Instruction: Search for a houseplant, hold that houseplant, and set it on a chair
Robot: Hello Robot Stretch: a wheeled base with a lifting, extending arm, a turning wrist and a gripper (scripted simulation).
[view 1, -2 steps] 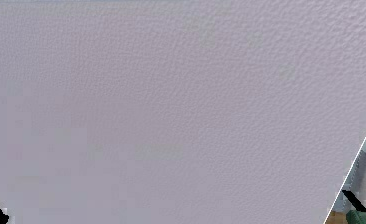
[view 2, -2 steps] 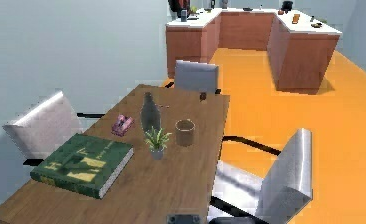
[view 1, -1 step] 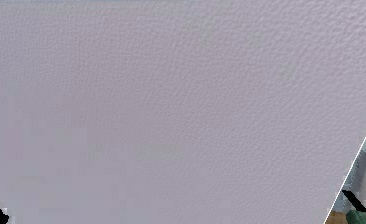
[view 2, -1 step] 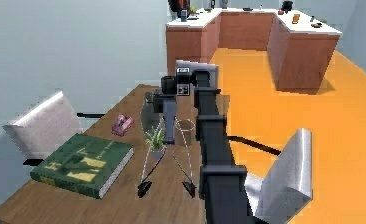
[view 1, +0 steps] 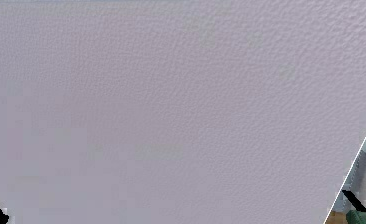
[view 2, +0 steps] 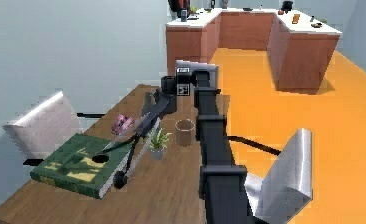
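— "Standing where, the houseplant (view 2: pixel 158 141)?"
— "On the wooden table (view 2: pixel 163 190), near the green book (view 2: pixel 79 162). The gripper (view 2: pixel 129 158) reaches beside that book too. Whether it holds anything, or its fingers' state, cannot be told."

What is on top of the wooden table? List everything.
A green book, a small potted plant, a brown cup and a pinkish object sit on the table. The dark arm covers a strip of tabletop.

Arm (view 2: pixel 213 140) extended, gripper (view 2: pixel 116 163) angled downward
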